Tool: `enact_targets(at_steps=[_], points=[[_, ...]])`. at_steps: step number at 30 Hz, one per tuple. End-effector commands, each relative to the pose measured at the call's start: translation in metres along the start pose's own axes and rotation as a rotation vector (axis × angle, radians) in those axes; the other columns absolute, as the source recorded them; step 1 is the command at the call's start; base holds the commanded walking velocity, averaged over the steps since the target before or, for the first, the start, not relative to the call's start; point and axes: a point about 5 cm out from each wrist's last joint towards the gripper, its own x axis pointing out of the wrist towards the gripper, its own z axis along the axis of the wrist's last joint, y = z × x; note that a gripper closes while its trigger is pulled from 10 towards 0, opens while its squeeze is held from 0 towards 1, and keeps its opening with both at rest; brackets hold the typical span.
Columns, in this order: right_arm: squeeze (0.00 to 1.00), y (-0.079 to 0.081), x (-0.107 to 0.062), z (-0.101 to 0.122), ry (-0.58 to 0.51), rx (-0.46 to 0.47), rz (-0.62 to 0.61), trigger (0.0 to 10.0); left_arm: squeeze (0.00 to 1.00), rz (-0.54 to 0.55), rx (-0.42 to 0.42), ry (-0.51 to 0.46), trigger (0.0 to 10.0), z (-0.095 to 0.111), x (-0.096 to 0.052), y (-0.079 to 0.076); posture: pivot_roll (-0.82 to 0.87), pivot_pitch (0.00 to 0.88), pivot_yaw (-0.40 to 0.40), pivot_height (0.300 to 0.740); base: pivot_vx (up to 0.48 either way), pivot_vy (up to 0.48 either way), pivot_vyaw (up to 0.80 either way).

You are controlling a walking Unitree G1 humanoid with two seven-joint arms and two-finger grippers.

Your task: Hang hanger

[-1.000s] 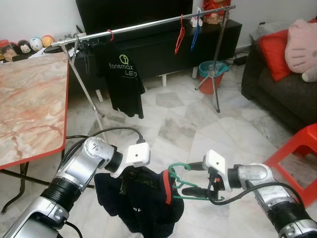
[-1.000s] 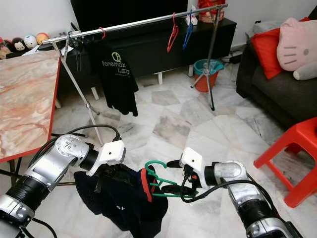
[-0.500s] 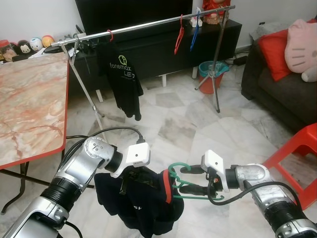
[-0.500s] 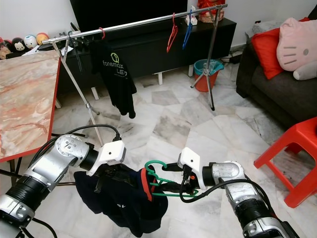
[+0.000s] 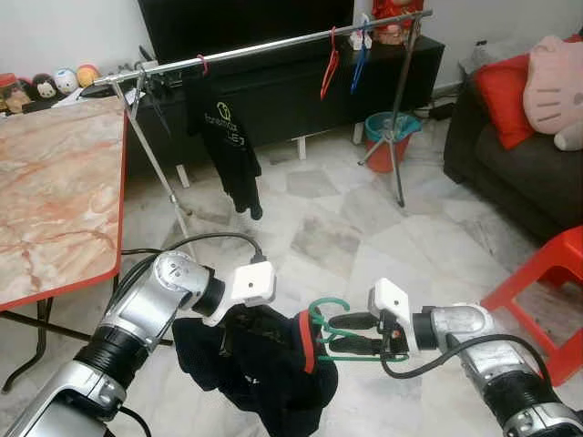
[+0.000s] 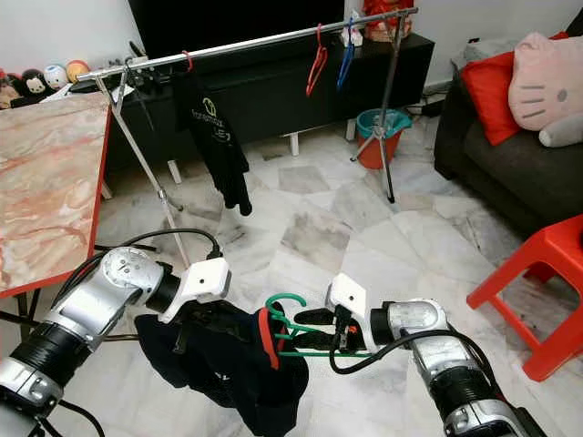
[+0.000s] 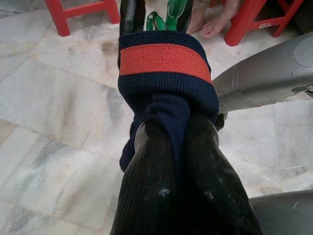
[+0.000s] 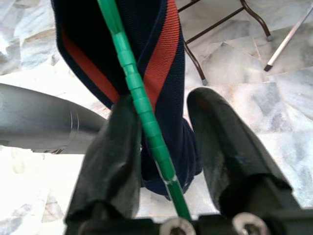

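The green hanger [image 5: 339,335] was low over the marble floor [image 5: 364,228], in front of the robot and between its two grippers, with a dark navy garment [image 5: 264,360] draped on it. The left gripper [image 5: 239,330] was clamped on the garment: the left wrist view showed both fingers [image 7: 156,191] pressed against a bunched fold just below the red-banded collar [image 7: 164,58], a detail the garment hid in the head views. That view also showed the hanger's green hook beyond the collar and a red stool [image 7: 83,12] on the floor. The right gripper [image 5: 351,333] reached in from the right, its fingers [image 8: 115,161] spread apart with the hanger's green bar [image 8: 142,107] running between them; the right wrist view showed the bar lying close to one finger, with a clear gap to the other. Contact with the bar could not be confirmed. The head views showed what the wrist views did not: the rail [image 5: 273,45] stood well beyond the hanger, carrying a black shirt [image 5: 230,146] near its left end and a red hanger [image 5: 330,64] and a blue hanger [image 5: 361,50] near its right end. A marble table [image 5: 55,191] stood at the left, a dark sofa [image 5: 519,173] at the right.
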Motion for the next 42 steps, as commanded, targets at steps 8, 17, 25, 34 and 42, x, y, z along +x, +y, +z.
enact_targets(at_steps=[8, 17, 25, 34, 42], points=[[0.00, -0.003, 0.000, 0.003, -0.018, -0.006, -0.012, 0.0, 0.00, 0.039, 0.071, 0.016, 10.0, 0.007, -0.008, 0.009, 0.03, 0.000, 0.086, 0.740, 0.000, 0.000, 0.00], [0.00, -0.002, 0.004, 0.001, -0.016, -0.001, -0.013, 0.0, 0.00, 0.063, 0.092, 0.024, 10.0, 0.007, -0.011, 0.013, 0.04, 0.000, 0.086, 0.740, 0.000, 0.000, 0.00], [0.00, -0.004, 0.005, 0.002, -0.006, -0.011, -0.029, 0.0, 0.00, 0.064, 0.095, 0.028, 10.0, 0.008, -0.013, 0.014, 0.04, 0.000, 0.083, 0.740, 0.000, 0.000, 0.00], [0.00, -0.005, 0.007, 0.002, 0.004, -0.021, -0.049, 0.0, 1.00, 0.063, 0.091, 0.022, 10.0, 0.008, -0.014, 0.016, 0.04, 0.000, 0.083, 0.740, 0.000, 0.000, 0.00], [0.00, -0.010, 0.011, 0.000, 0.022, -0.043, -0.144, 0.0, 1.00, 0.092, 0.104, 0.013, 10.0, 0.012, -0.015, 0.020, 0.05, 0.000, 0.082, 0.740, 0.000, 0.000, 0.00]])
